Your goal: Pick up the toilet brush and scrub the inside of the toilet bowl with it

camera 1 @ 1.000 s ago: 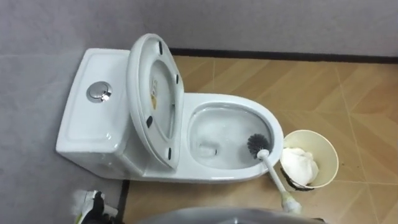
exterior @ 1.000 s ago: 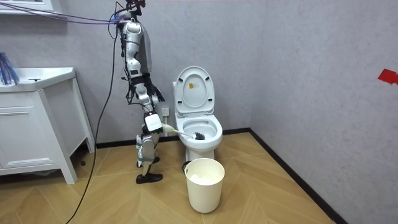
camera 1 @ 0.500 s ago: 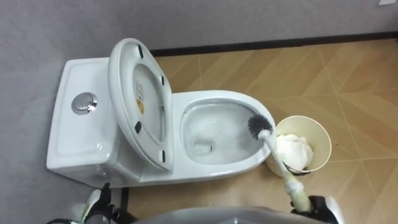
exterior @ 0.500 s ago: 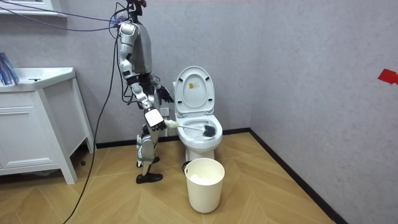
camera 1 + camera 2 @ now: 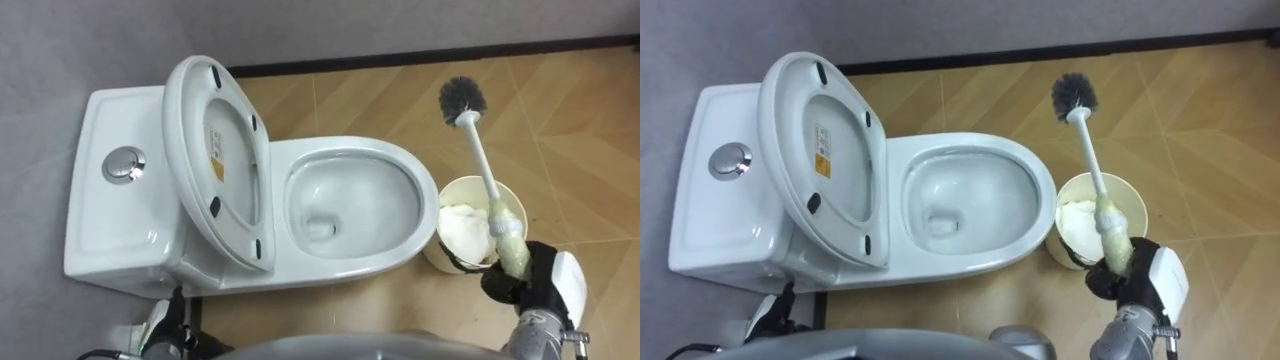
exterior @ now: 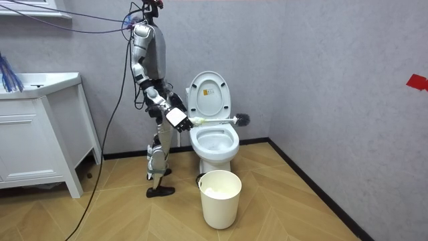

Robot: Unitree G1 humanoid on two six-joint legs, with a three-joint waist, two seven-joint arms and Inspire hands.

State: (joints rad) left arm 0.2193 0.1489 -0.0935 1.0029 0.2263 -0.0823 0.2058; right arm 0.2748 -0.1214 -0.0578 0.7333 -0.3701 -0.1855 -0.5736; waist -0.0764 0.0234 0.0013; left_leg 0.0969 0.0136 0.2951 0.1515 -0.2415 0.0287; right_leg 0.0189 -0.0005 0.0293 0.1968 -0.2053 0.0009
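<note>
Tank [image 5: 120, 215] at L, raised seat [image 5: 215, 160] betw tank & bowl [image 5: 340, 148], bin [image 5: 515, 212] on floor [image 5: 580, 130] just R of bowl.

A: What sort of room is this?

B: A bathroom; a white toilet [image 5: 350, 150] stands against the grey wall [image 6: 334, 80], its cistern [image 5: 120, 215] topped by a flush button [image 5: 123, 164], its seat [image 5: 195, 150] raised; a toilet brush [image 5: 485, 175] is up in the air near it.

A: Anything more?

B: A white vanity cabinet [image 6: 33, 140] carrying a basin [image 6: 40, 82]; a waste bin [image 6: 220, 201] on the wood-pattern floor [image 6: 281, 207]; dark skirting [image 5: 420, 58].
</note>
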